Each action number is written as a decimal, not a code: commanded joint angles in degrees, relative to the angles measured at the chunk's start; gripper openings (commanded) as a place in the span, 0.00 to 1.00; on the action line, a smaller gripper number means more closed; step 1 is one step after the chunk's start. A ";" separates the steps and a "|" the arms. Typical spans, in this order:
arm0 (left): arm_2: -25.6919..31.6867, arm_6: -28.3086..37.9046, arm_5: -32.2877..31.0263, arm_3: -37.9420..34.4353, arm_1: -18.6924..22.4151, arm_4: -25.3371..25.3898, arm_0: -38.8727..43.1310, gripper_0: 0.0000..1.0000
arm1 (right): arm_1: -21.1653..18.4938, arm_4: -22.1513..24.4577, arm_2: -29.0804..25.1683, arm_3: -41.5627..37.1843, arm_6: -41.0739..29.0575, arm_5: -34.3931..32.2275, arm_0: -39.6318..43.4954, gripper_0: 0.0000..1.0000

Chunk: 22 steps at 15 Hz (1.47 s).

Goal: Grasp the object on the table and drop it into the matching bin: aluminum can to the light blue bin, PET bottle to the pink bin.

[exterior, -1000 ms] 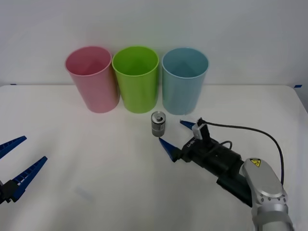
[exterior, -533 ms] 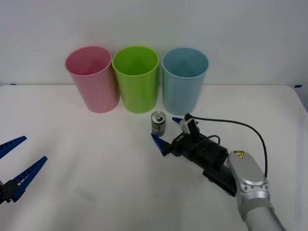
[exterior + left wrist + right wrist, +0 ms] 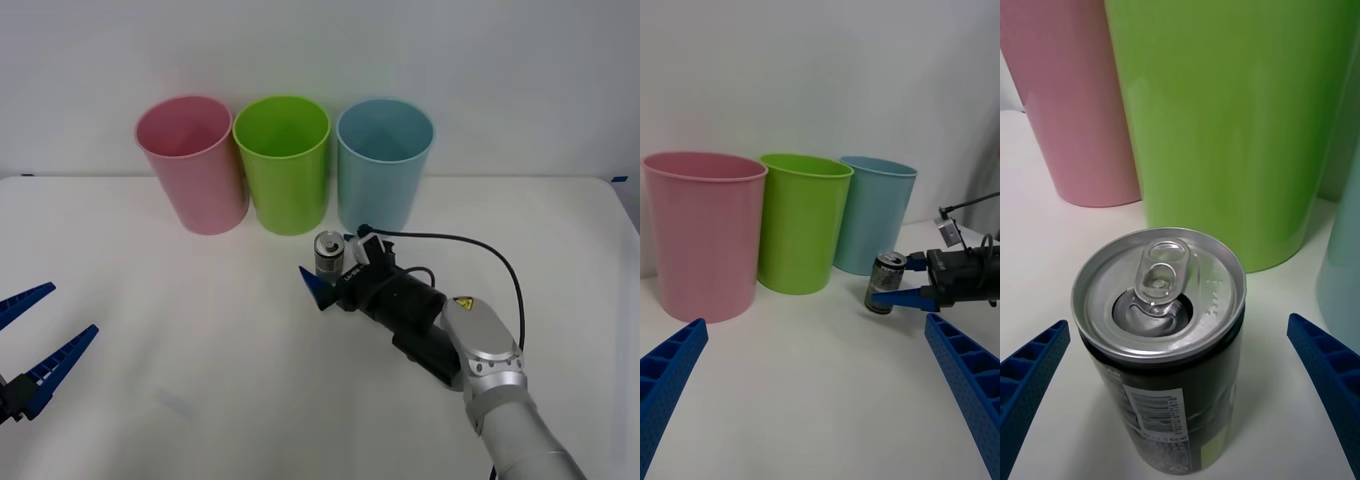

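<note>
The aluminum can (image 3: 328, 256), small and silver-grey with a pull-tab top, stands upright on the white table (image 3: 200, 340) just in front of the green and light blue bins. My right gripper (image 3: 326, 255) is open, one blue finger on each side of the can, without touching it. In the right wrist view the can (image 3: 1161, 330) sits between the fingers (image 3: 1030, 382). The light blue bin (image 3: 384, 165) stands just behind the can, the pink bin (image 3: 190, 165) farther left. My left gripper (image 3: 73, 308) waits open at the table's near left.
A lime green bin (image 3: 282, 165) stands between the pink and light blue bins, all three close together along the back. A black cable (image 3: 480, 250) loops over my right arm. Bare tabletop spreads between the two arms.
My right gripper has advanced left and forward until its open fingers flank the can. The can and the left arm have not moved.
</note>
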 commanded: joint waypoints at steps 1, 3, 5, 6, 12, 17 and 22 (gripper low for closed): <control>0.00 0.00 0.00 0.00 0.00 0.00 0.00 1.00 | 0.00 -0.09 0.41 0.00 0.28 0.71 -0.01 1.00; 0.00 0.00 0.00 0.00 0.00 0.00 0.00 1.00 | 0.00 0.00 0.50 0.00 0.36 1.06 -0.01 1.00; 0.00 0.00 0.00 0.00 0.00 0.00 0.00 1.00 | 0.00 -0.09 0.50 0.00 0.36 1.15 -0.01 1.00; 0.00 0.00 0.00 0.00 0.00 0.00 0.00 1.00 | 0.00 -0.09 0.50 0.00 0.36 1.23 0.08 0.30; 0.00 0.00 0.00 0.00 0.00 0.00 0.00 1.00 | 0.00 -0.70 0.67 0.00 0.36 1.32 0.08 0.00; 0.00 0.00 0.00 0.00 0.00 0.00 0.00 1.00 | 0.00 -1.93 0.67 0.00 0.36 0.53 0.08 0.00; 0.00 0.00 0.00 0.00 0.00 0.00 0.00 1.00 | -1.88 -3.60 0.85 -5.01 -0.08 -1.75 3.42 0.00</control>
